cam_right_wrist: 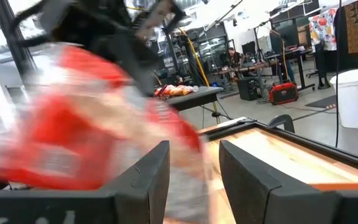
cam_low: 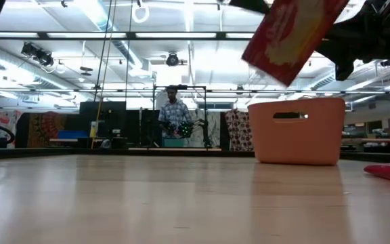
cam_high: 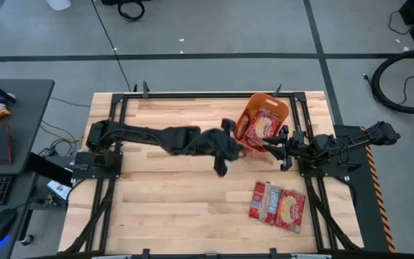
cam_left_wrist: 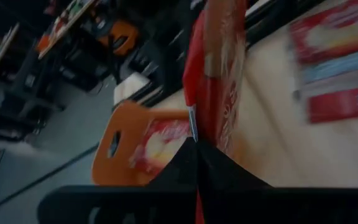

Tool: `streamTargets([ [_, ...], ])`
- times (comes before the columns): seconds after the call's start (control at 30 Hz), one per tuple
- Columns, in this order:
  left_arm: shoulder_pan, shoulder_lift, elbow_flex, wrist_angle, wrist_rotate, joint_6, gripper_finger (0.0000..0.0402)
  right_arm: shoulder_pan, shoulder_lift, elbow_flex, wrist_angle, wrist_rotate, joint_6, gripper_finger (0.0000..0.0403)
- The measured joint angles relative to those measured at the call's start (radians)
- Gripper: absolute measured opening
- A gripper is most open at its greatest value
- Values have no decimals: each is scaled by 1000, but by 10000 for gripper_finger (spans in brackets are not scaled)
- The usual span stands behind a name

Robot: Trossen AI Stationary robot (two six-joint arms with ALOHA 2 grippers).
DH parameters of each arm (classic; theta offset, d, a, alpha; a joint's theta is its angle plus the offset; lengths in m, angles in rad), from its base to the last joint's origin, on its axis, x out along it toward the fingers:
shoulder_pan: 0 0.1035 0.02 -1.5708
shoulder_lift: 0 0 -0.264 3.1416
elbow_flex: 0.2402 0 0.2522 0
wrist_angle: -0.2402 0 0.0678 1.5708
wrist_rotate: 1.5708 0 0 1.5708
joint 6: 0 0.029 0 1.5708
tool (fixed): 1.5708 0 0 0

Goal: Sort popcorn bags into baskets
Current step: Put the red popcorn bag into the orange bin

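Right now my left pincer (cam_high: 237, 137) is pressed together on a popcorn bag (cam_left_wrist: 219, 68), pinching it by one edge so the packet stands on edge above the table, just beside the rim of the orange basket (cam_high: 279, 106). From the low view that held bag (cam_low: 293, 34) hangs tilted, well above the basket (cam_low: 296, 132). Inside the basket I see more red packets (cam_high: 262, 126) lying flat, one with a cream-yellow round graphic. My right pincer (cam_high: 273, 144) sits on the other side of the basket, near its front corner, its fingers (cam_right_wrist: 151, 180) spread apart with nothing between them. Two further bags (cam_high: 277, 204) lie flat on the wooden table (cam_high: 164, 208), nearer the right pincer than the left.
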Motion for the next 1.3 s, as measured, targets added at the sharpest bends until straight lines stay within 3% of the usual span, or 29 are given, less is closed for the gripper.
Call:
streamTargets([
  [0.4,145,0,0,49,125,43,0,0,0,0,0,0,0,144],
  [0.83,250,1,0,52,126,120,0,0,0,0,0,0,0,144],
  [1.03,311,10,0,114,151,29,0,0,0,0,0,-1,0,144],
  [1.3,353,57,-2,202,255,-337,0,0,0,0,-2,0,0,144],
])
